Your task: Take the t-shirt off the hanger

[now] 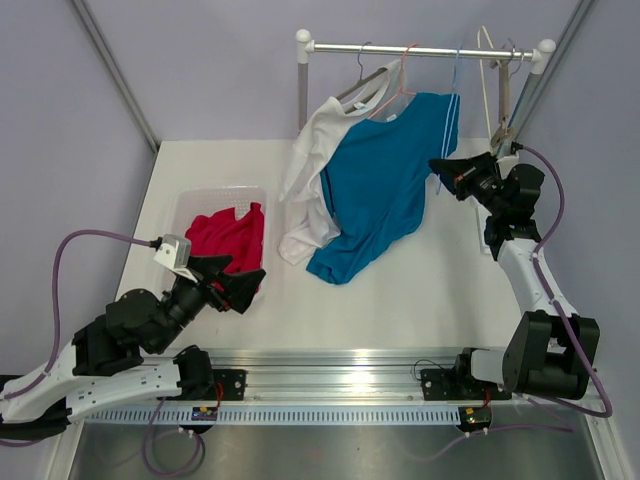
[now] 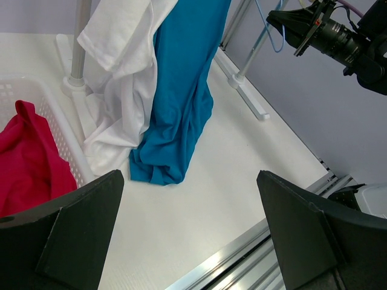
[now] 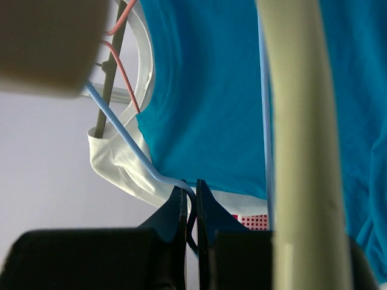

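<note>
A blue t-shirt (image 1: 375,190) (image 2: 181,90) (image 3: 211,90) hangs from the rail (image 1: 420,50), its hem bunched on the table. It is still up on a pink hanger (image 1: 400,80) at its collar; a thin blue hanger (image 1: 455,75) (image 3: 121,130) is empty, in front of its right side. My right gripper (image 1: 437,165) (image 3: 191,199) is shut on the blue hanger's lower corner, right beside the shirt. My left gripper (image 1: 235,275) (image 2: 190,181) is wide open and holds nothing, raised at the front left, well short of the shirt.
A white t-shirt (image 1: 310,170) (image 2: 121,72) hangs left of the blue one on a grey hanger. A white basket (image 1: 190,205) (image 2: 60,127) holds a red garment (image 1: 225,235). A cream hanger (image 3: 296,121) crosses close to the right wrist camera. The rack post (image 2: 78,42) stands behind the basket.
</note>
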{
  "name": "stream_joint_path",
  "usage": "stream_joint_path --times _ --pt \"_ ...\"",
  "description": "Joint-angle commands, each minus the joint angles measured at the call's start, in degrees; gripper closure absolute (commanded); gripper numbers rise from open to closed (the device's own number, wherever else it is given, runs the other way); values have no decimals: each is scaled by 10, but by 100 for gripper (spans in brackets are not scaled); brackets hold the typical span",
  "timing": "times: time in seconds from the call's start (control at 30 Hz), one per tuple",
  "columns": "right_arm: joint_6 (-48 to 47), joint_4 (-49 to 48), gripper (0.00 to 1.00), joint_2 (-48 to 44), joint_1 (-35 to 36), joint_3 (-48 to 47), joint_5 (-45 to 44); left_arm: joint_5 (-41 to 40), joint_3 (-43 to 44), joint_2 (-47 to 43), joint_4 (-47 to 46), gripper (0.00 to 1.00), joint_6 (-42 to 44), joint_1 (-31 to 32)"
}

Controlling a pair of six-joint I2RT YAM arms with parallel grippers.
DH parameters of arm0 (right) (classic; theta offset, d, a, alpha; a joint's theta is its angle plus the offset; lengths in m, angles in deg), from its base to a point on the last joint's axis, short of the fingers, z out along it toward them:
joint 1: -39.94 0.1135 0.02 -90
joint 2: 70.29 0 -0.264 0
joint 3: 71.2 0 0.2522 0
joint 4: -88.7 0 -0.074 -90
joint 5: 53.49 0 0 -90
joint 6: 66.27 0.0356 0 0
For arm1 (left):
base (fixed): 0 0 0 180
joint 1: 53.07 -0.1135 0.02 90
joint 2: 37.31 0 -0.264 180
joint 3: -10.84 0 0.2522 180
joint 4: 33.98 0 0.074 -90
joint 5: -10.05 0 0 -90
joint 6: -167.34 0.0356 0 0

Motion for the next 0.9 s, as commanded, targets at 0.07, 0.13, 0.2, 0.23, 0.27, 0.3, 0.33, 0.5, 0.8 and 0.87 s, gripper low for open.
stream_joint_path --times 0.07,0.13,0.2,0.23,0.27,0.3,0.33,0.5,0.8,0.87 --pt "12 -34 100 -3 -10 -27 43 -15 2 4 -13 1 -6 0" --pt "15 -38 98 -10 -13 -18 43 -15 2 4 -13 1 -6 -1" --pt "24 -45 97 -15 -17 -15 50 -14 3 2 -13 1 -8 0" --pt "28 -48 97 -16 -19 -15 52 -13 4 1 -13 1 -8 0" --pt "38 -50 97 -18 -19 -18 53 -10 5 0 -13 1 -8 0" --pt "46 -60 97 -20 -18 -19 55 -8 6 0 -13 1 -12 -1" --pt "69 -69 97 -24 -19 -19 59 -4 7 -3 -13 1 -13 -1" --pt "152 -115 98 -61 -18 -4 47 7 4 -5 -13 1 -35 0" --pt "160 -8 100 -124 8 -3 -45 38 10 17 -24 1 -71 0" --pt "162 -14 100 -107 15 -16 -43 49 14 18 -26 1 -76 -1"
